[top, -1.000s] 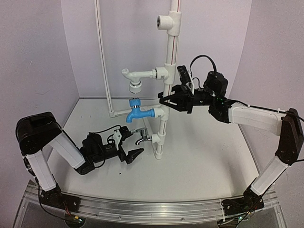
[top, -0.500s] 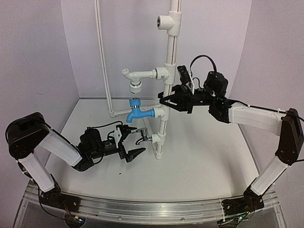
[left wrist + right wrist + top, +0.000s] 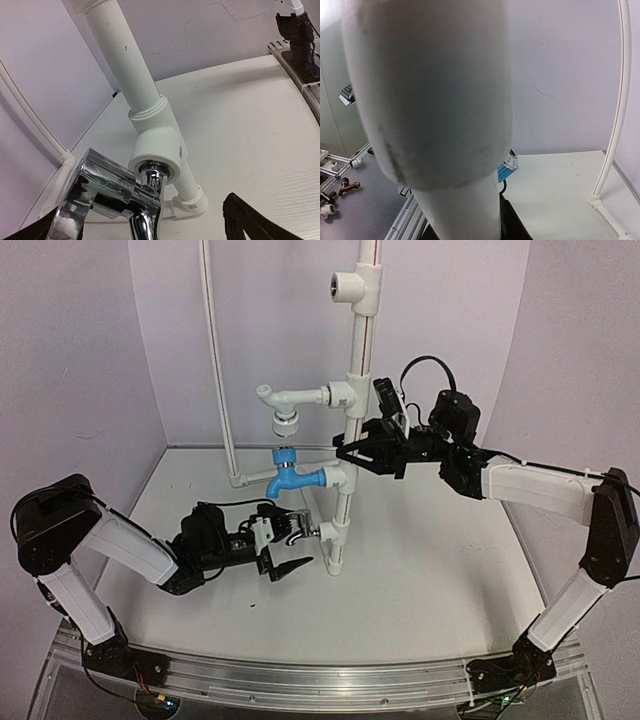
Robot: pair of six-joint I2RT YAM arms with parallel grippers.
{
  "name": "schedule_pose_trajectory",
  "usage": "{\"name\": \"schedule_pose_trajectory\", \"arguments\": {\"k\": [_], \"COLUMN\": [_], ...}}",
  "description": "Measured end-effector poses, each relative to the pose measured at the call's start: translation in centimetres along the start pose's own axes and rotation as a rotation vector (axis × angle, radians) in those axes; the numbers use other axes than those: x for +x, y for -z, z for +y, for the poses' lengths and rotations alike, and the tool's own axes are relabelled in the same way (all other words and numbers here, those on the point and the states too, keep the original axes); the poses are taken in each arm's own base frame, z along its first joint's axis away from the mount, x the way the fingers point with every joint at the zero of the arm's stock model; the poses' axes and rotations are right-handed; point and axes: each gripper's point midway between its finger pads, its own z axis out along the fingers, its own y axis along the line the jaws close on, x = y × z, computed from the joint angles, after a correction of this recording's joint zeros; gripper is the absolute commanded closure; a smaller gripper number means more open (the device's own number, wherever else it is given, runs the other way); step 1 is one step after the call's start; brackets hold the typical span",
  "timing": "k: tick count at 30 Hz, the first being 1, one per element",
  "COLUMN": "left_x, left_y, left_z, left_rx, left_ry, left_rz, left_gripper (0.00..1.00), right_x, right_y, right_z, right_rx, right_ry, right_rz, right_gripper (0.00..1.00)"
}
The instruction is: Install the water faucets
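While the two arms stand at the pipework, the silver faucet (image 3: 295,524) sits low on the upright white pipe (image 3: 357,350). Its end is set into the mouth of the lowest tee fitting (image 3: 156,150), and its body juts out toward the left arm. From the left wrist view the shiny body fills the lower left corner, its spout points down, and its neck disappears into the round socket of the fitting. How deep it is seated there I cannot tell.

The left gripper (image 3: 285,541) lies low over the surface (image 3: 450,580) with its jaws spread about as wide as they go. One finger is above and behind the faucet, the other below and in front, so the faucet stands between them. The jaws have hold of nothing, and from here I cannot tell whether either finger brushes the metal.

The right gripper (image 3: 356,452) reaches in from the right, higher up. Its jaws are drawn in around the upright white pipe, gripping it just above the blue tap (image 3: 290,476). In its own wrist view the pipe is so close that it blurs and fills most of the picture.

The blue tap sticks out to the left just above the silver faucet, and a white tap (image 3: 285,420) hangs from a higher branch.
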Motion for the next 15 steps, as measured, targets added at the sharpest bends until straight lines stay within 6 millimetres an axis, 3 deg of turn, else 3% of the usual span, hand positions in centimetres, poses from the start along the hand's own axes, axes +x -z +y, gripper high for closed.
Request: {"name": "schedule_pose_trajectory", "arguments": {"k": [8, 15], "left_x": [-0.7, -1.7], "left_y": [-0.5, -0.8], "left_z": [-0.4, -3.0], "left_rx": [0.000, 0.064], "left_ry": [-0.118, -0.244], "left_rz": [-0.006, -0.026], "left_gripper": [0.15, 0.17], "right_x": [0.0, 0.0], "right_y": [0.0, 0.0], "right_z": [0.0, 0.0], "right_rx": [-0.002, -0.001], "right_ry": [-0.001, 0.000], "right_rz": [0.001, 0.002], "right_gripper": [1.00, 1.00]}}
